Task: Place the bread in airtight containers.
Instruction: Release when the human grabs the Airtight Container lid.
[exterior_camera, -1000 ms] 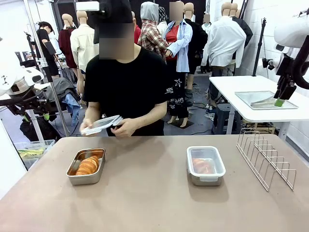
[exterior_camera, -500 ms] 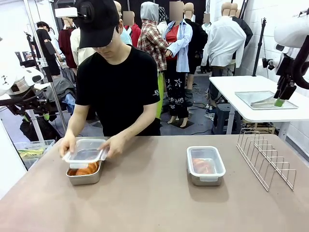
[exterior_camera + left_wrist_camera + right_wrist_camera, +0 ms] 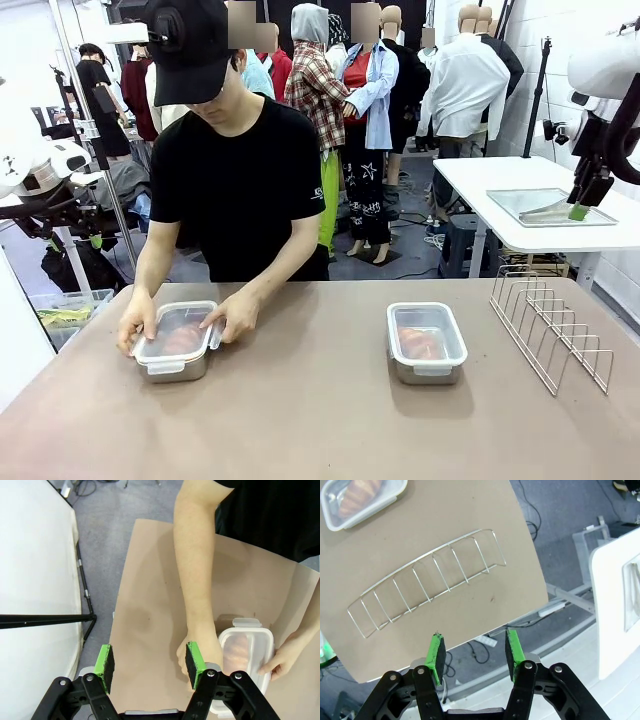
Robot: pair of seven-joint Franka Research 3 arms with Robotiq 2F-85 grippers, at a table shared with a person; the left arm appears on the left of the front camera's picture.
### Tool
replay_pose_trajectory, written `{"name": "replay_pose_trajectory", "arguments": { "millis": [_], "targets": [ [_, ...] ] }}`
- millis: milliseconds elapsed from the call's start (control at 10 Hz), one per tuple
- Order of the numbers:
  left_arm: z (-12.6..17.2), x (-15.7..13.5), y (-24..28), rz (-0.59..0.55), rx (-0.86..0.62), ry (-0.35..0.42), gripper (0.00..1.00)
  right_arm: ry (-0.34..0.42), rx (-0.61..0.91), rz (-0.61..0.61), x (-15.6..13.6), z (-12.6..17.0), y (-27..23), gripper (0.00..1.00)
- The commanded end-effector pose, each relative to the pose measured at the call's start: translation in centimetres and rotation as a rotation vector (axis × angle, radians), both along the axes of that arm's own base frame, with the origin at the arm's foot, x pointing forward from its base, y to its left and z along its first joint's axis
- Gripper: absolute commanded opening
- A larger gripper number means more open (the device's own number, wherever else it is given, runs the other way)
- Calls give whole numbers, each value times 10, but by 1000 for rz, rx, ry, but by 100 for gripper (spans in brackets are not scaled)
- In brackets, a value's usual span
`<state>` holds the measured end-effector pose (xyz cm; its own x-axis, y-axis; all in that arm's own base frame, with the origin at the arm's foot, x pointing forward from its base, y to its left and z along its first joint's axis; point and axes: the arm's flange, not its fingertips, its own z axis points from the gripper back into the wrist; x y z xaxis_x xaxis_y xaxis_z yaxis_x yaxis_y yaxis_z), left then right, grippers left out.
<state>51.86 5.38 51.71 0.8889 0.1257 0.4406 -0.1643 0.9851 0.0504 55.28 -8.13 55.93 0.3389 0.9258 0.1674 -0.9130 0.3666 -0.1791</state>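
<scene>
While the person's hands [image 3: 232,320] pressed the translucent lid [image 3: 178,328] onto the left steel tin [image 3: 172,366], I noted that tin lay below and just right of my left gripper [image 3: 149,664], long axis running away from me, bread [image 3: 239,649] showing through the plastic. The left fingers stood apart, holding nothing. My right gripper [image 3: 473,653] hung beyond the table edge, fingers likewise apart and empty, past the wire rack [image 3: 427,580]. The second tin [image 3: 426,342] sat lidded, mid-table.
</scene>
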Motion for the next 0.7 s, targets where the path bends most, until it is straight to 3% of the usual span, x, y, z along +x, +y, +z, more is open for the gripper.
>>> {"name": "replay_pose_trajectory", "arguments": {
  "millis": [0, 600],
  "targets": [
    [2, 0, 0, 1, 1, -4, 75, 8, 7, -18, 4, 1, 3, 61],
    [2, 0, 0, 1, 1, -4, 75, 8, 7, -18, 4, 1, 3, 61]
  ]
}}
